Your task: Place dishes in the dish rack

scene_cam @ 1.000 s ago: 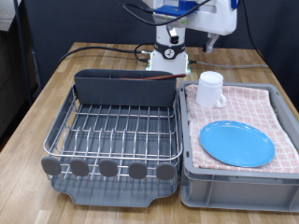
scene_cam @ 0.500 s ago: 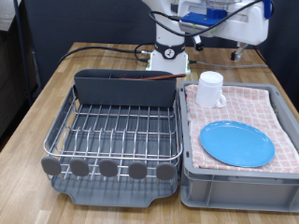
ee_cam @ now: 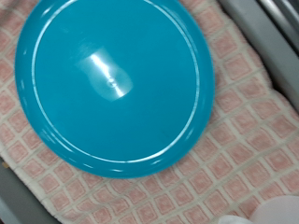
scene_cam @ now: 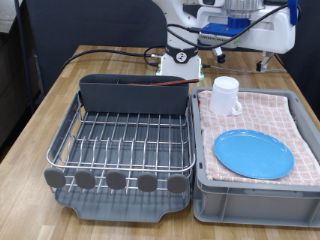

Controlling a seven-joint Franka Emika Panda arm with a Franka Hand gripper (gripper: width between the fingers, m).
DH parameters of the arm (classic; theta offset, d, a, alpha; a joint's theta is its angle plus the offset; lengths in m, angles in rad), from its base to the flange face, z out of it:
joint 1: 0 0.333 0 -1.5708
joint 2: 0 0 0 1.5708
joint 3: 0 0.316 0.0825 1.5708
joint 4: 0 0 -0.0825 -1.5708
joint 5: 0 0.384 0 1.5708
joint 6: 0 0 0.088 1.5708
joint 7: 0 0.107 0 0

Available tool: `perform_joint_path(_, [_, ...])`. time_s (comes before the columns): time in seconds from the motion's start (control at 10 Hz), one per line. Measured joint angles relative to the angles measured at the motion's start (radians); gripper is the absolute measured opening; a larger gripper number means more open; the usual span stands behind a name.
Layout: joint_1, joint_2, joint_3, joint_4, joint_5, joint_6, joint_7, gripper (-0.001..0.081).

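Observation:
The light-blue plate lies flat on the pink-and-white checked cloth inside the grey bin. The white mug stands on the cloth at the bin's far end. A reddish-brown spoon lies along the top of the dish rack's tall grey compartment. The dish rack's wire grid holds nothing. My gripper hangs high at the exterior view's top right, above the bin's far part. The wrist view looks down on the plate; no fingers show there.
The rack and the bin stand side by side on a wooden table. The robot base and black cables are at the back. In the wrist view the cloth, the mug's rim and the bin wall show.
The arm has swung towards the exterior view's right, and the gripper has come a little lower over the bin's far part. The dishes and the rack have not moved.

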Motion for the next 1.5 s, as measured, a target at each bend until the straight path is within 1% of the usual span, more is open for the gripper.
perform_joint_path(0.2, [0.010, 0.006, -0.001, -0.067, 0.100, 0.142, -0.109, 0.0802])
perform_joint_path(0.4, [0.031, 0.029, -0.001, -0.129, 0.230, 0.286, -0.237, 0.0802])
perform_joint_path(0.5, [0.042, 0.048, -0.001, -0.149, 0.301, 0.344, -0.307, 0.0802])
perform_joint_path(0.7, [0.059, 0.095, 0.000, -0.166, 0.448, 0.430, -0.449, 0.0802])
perform_joint_path(0.8, [0.063, 0.120, 0.003, -0.167, 0.504, 0.456, -0.503, 0.0802])
perform_joint_path(1.0, [0.064, 0.163, 0.012, -0.165, 0.579, 0.482, -0.576, 0.0802])
perform_joint_path(1.3, [0.063, 0.217, 0.022, -0.148, 0.646, 0.489, -0.649, 0.0802])
perform_joint_path(1.5, [0.063, 0.256, 0.032, -0.131, 0.711, 0.507, -0.710, 0.0802])
